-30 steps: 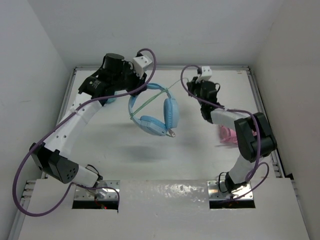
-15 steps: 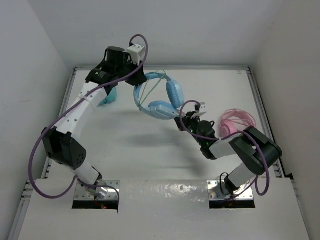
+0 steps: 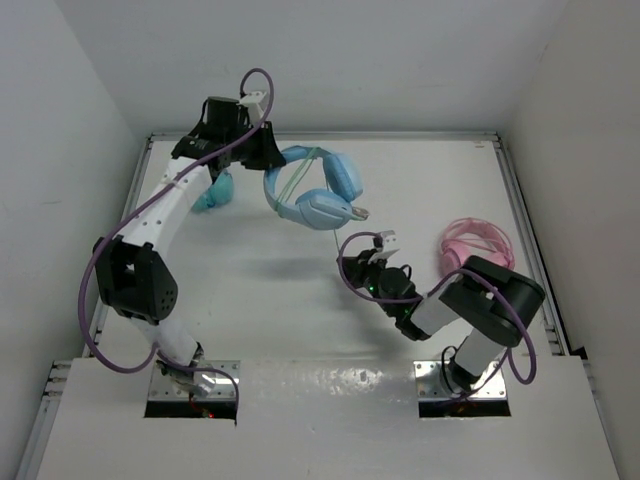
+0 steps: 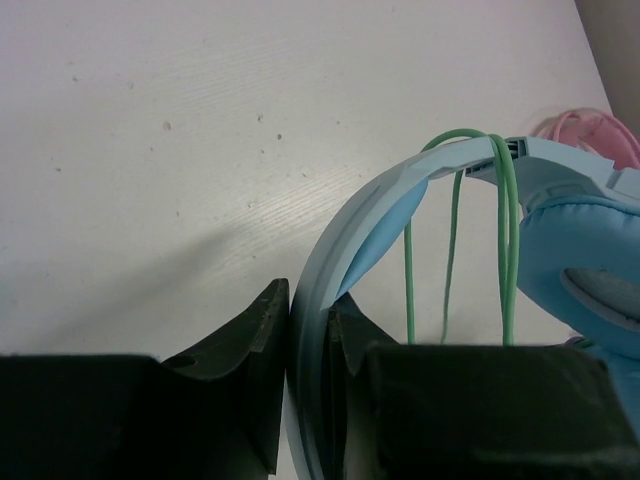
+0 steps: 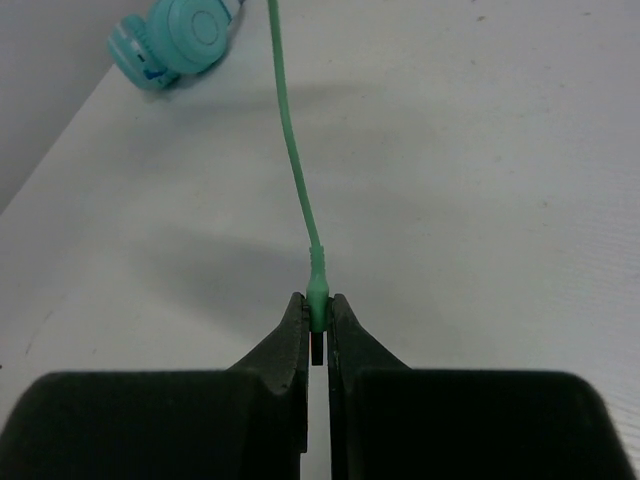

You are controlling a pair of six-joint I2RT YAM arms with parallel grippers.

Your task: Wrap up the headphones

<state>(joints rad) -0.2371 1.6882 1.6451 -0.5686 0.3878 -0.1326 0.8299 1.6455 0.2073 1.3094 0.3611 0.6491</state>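
The light sky-blue headphones (image 3: 318, 195) hang in the air at the back middle of the table. My left gripper (image 3: 264, 152) is shut on their blue headband (image 4: 345, 245). The pale-green cable (image 4: 455, 235) loops several times round the headband beside one padded cup (image 4: 585, 250). My right gripper (image 3: 349, 268) is low over the middle of the table, in front of the headphones. It is shut on the cable's green plug (image 5: 317, 292), and the cable (image 5: 290, 140) runs taut away from it toward the headphones.
Smaller teal headphones (image 3: 213, 192) lie at the back left, also in the right wrist view (image 5: 178, 35). Pink headphones (image 3: 476, 246) lie at the right, next to my right arm's elbow, and show in the left wrist view (image 4: 592, 130). White walls close in the table.
My right gripper has swung from the back right down to the middle of the table, pulling the cable end. My left gripper has shifted the headphones a little back and turned them.
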